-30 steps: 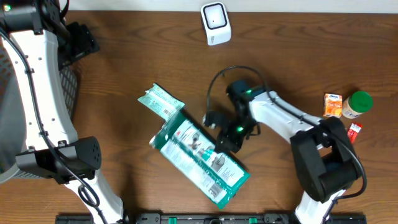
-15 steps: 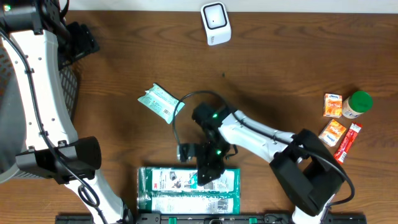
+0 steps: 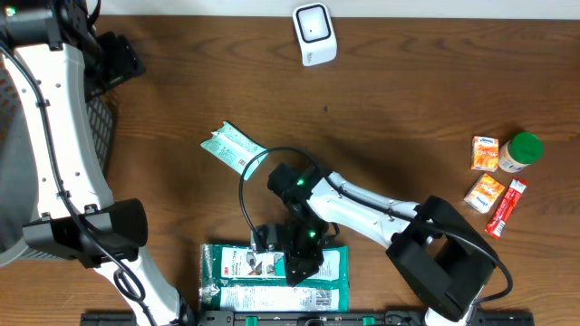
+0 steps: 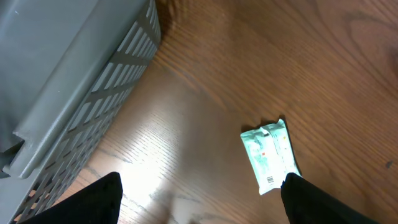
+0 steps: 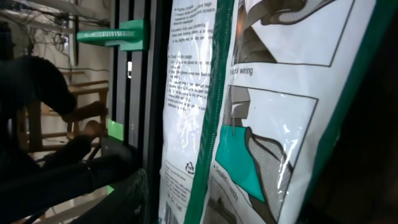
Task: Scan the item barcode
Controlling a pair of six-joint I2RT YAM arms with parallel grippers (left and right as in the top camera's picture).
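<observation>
Table [image 3: 408, 100]: the big green-and-white pack [image 3: 231, 276] lies flat at the near edge, long axis left-to-right, well apart from the scanner [image 3: 313, 34] at the far edge. The right arm [image 3: 372, 204] reaches low across from its base, and the right gripper [image 3: 302, 255] sits on the pack's right half, pointing down at it. The wrist view is about half filled with pack film. Can't tell if the jaws are gripping or let go. The left gripper [image 3: 116, 56] is far off by the basket [image 4: 74, 81], fingers spread, nothing between them. The right arm is clearly nearer. The small pouch [image 3: 234, 148] lies between pack and scanner. I can make out a barcode.
</observation>
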